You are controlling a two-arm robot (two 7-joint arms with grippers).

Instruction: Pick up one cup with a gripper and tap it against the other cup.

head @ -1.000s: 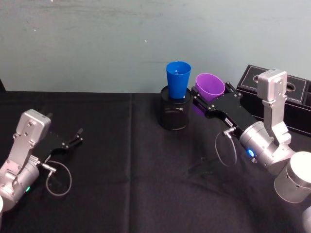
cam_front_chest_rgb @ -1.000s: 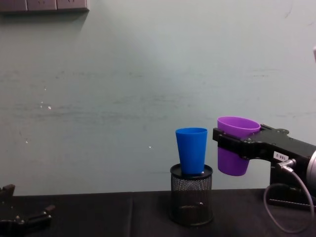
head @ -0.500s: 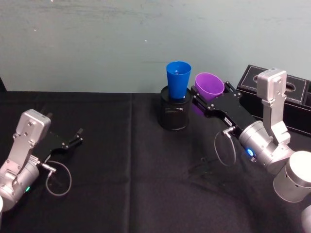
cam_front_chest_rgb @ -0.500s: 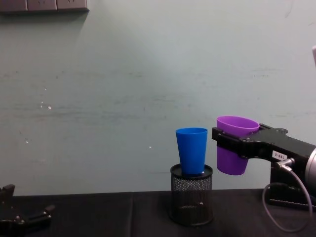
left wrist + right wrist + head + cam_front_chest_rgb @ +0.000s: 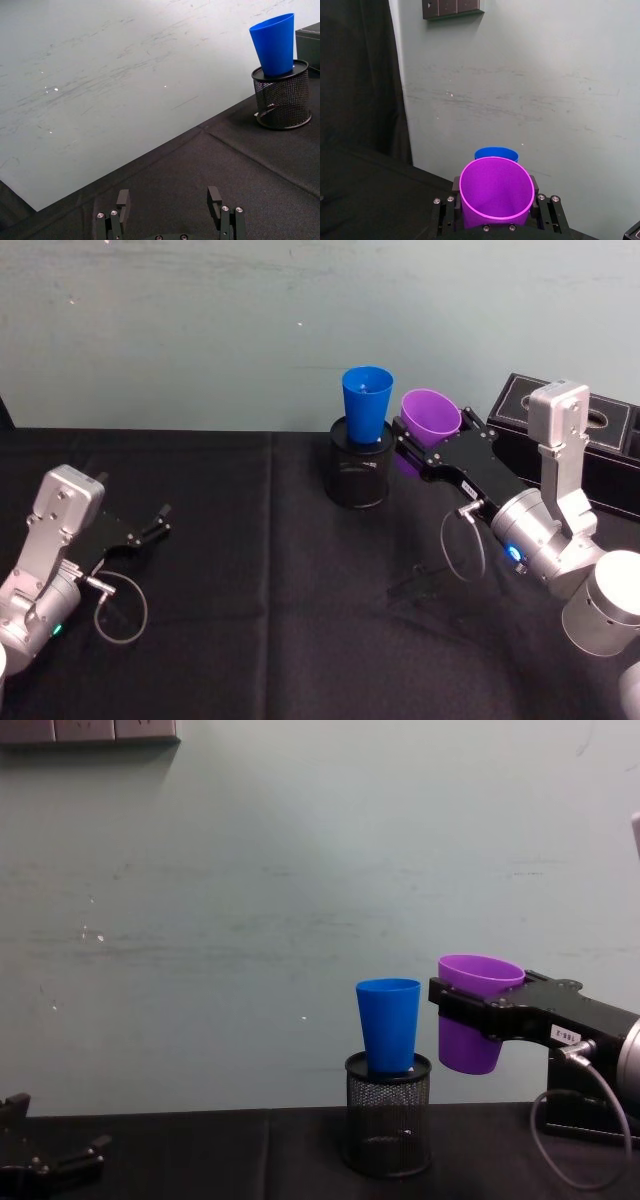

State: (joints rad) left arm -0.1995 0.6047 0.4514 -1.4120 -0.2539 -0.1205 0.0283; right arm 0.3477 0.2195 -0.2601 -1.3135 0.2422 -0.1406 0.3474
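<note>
Right claw (image 5: 432,432) gripping purple cup (image 5: 470,1042) aloft, chest view reveals slim gap beside blue cup (image 5: 389,1025), left claw (image 5: 169,197) parked, wide.

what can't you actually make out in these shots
- Blue cup underside: hidden against the top of the upturned mesh pen holder in the chest and head views.
- Most of the blue cup in the right wrist view: behind the purple cup, just a rim sliver showing.
- Purple cup's mid wall, chest view: covered by the right gripper.
- Left gripper, chest view: cut off at the lower left corner.
</note>
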